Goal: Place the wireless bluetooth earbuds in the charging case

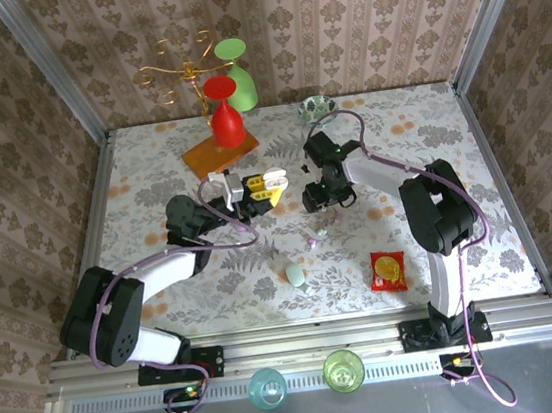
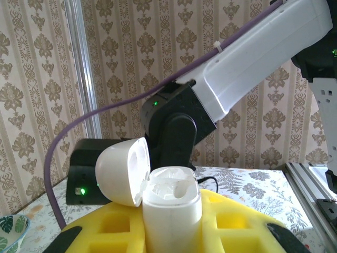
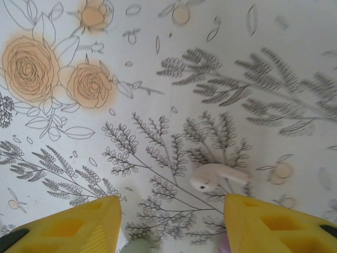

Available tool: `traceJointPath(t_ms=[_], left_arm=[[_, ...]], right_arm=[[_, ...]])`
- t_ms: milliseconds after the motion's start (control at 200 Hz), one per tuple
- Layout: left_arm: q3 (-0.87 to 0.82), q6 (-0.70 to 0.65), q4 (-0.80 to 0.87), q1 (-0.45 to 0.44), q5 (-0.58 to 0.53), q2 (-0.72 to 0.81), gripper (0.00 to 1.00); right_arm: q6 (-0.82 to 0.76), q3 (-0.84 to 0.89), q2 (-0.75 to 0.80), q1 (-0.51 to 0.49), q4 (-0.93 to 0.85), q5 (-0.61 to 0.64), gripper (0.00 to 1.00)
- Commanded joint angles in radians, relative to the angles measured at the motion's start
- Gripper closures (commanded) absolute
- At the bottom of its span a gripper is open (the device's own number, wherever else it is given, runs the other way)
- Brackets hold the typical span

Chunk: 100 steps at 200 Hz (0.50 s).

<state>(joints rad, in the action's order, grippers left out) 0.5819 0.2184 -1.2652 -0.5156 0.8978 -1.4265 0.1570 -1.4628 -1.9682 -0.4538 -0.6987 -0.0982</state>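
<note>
From above, the left pincer (image 1: pixel 266 192) was clenched on the open white charging case (image 1: pixel 275 178) over the floral tabletop (image 1: pixel 450 145). The right pincer (image 1: pixel 318 201) hung just beside it, near tiny earbuds (image 1: pixel 313 241) lying on the cloth. A red snack packet (image 1: pixel 388 270) lay well apart.

In the left wrist view, yellow fingers (image 2: pixel 231 221) gripped the charging case (image 2: pixel 171 208) upright, its lid (image 2: pixel 122 171) swung open to the left.

In the right wrist view, the right pincer (image 3: pixel 171 226) stood released, its fingers apart. A white earbud (image 3: pixel 210 176) lay on the tabletop (image 3: pixel 237 52) just beyond them.
</note>
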Motion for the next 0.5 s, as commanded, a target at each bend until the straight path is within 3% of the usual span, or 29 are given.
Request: traceJointPath(t_ms=[0,240,495], left_arm=[[-0.013,-0.024,-0.03,0.004,0.023,0.029,1.0],[-0.029,-0.017,-0.03,0.002,0.007,0.049,1.0],[-0.037,-0.024,-0.03,0.001,0.003,0.051,1.0]], right_arm=[[-0.092,-0.084,-0.064,0.001,-0.079,0.072,0.42],[-0.083,-0.168,-0.163,0.026,-0.091,-0.027,0.38],[-0.079,-0.073,-0.116,0.023,-0.079,-0.071,0.4]])
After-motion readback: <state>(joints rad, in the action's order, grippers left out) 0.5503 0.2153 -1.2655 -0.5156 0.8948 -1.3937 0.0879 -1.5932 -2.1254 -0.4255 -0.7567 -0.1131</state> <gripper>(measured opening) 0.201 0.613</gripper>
